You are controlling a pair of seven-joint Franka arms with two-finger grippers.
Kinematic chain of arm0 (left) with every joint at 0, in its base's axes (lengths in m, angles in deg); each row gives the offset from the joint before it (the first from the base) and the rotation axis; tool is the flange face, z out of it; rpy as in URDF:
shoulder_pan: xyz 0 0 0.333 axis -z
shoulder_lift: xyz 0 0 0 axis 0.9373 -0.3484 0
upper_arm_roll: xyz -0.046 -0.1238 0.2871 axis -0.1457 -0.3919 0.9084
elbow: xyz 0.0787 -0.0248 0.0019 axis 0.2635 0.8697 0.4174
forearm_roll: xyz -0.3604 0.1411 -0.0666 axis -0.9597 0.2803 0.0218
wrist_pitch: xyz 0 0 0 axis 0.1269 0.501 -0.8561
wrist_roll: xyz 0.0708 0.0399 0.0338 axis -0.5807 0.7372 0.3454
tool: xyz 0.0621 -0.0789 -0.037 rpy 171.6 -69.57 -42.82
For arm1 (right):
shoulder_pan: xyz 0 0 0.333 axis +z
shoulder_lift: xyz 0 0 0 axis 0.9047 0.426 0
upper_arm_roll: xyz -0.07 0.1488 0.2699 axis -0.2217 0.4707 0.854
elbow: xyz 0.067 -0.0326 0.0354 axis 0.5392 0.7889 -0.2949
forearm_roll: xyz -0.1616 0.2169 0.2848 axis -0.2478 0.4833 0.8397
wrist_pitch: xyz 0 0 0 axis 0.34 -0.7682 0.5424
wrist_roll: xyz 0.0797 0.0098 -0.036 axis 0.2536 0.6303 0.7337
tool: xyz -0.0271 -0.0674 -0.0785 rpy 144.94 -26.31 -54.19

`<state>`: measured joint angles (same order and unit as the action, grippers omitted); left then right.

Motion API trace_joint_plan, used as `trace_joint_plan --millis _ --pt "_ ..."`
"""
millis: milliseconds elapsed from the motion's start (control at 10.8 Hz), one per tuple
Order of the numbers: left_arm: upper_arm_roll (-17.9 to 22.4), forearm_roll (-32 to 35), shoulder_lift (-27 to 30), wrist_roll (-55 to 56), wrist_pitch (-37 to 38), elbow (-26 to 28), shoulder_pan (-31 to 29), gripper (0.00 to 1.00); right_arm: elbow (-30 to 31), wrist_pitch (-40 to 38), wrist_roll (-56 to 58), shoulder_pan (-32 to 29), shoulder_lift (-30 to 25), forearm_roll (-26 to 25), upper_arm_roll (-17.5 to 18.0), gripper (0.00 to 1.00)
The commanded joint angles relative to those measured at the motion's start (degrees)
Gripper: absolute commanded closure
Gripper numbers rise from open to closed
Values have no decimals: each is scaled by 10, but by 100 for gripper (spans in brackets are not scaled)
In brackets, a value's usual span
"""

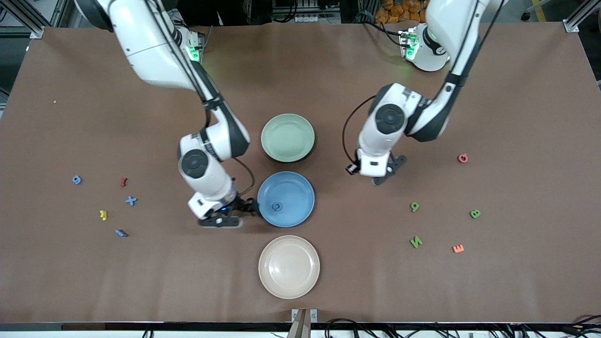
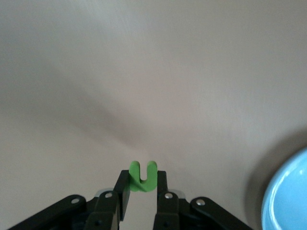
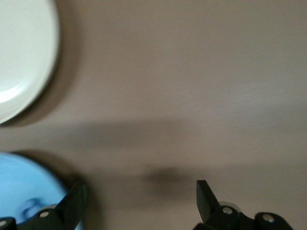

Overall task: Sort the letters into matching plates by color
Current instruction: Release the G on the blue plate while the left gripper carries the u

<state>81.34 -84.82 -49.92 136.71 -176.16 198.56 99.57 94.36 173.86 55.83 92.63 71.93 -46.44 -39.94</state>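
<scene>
Blue letter (image 1: 277, 207) lying in blue plate (image 1: 300, 188), middle of the three-plate row; reads like a "G" or "9", can't tell which. Pale green plate (image 1: 288, 137) farther from the front camera, beige plate (image 1: 288, 266) nearer.

Right gripper (image 1: 244, 211) at the blue plate's rim on the right arm's side, fingers (image 3: 207, 197) spread wide, nothing between them.

Left gripper (image 2: 142, 188) over bare table toward the left arm's end of the plate row, clenched on a green U-shaped letter (image 2: 143, 176) pinched between the pads.

Loose on the right arm's end: blue "9" (image 1: 76, 179), red piece (image 1: 123, 181), blue "X" (image 1: 131, 200), yellow piece (image 1: 103, 215), blue piece (image 1: 121, 233); the last three shapes too small to read.

Loose on the left arm's end: red "G"-like letter (image 1: 463, 158), green "9" (image 1: 414, 206), green "B" (image 1: 475, 213), green "N" (image 1: 416, 241), orange "E" (image 1: 458, 248).

All loose pieces well apart from the plates.
</scene>
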Motion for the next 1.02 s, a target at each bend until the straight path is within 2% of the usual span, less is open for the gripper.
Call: trace_joint_plan --millis 0,186,372,743,836,929 --pt "8 -6 -71 74 11 -77 83 100 61 -20 69 -85 -62 -11 10 0" --pt "7 -7 -96 106 11 -116 124 100 61 -77 119 -141 -76 -11 10 0" --pt "7 -10 -100 113 11 -129 150 100 85 -110 141 -186 -101 -11 10 0" --pt "7 -11 -106 113 11 -132 183 100 162 -101 186 -258 -144 -10 10 0" --pt "7 -13 -107 113 11 -132 186 100 188 -73 193 -268 -146 -11 10 0" --pt "7 -10 -107 108 11 -132 187 65 217 -29 218 -280 -148 -9 10 0"
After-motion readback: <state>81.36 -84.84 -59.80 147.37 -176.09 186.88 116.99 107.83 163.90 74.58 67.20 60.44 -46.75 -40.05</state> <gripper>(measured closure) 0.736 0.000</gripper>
